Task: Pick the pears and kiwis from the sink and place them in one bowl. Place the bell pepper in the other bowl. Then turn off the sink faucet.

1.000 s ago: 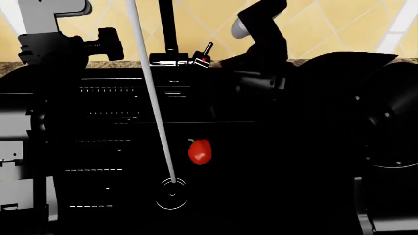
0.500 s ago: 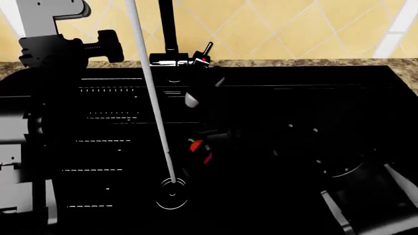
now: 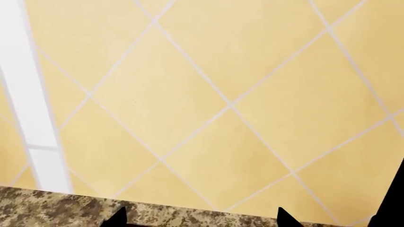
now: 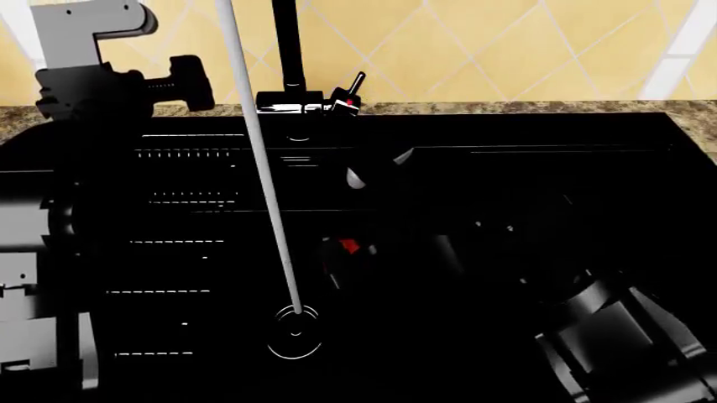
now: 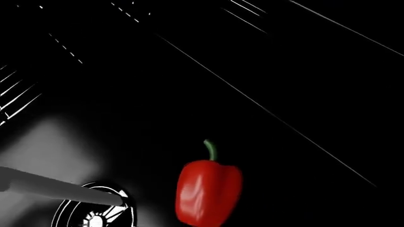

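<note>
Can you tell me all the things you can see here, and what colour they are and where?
sink: one, glossy black with thin white lines, fills most of the head view.
drain: one, black with white rings, on the sink floor.
bell pepper: one, red with a green stem, on the sink floor beside the drain, mostly hidden by the right arm in the head view.
sink faucet: one, black, at the sink's back edge, with a red-tipped lever.
water stream: one, white, running down to the drain.
countertop: brown speckled.
wall tiles: yellow.
left gripper: black, raised by the wall.
right arm: black, reaching over the pepper.
</note>
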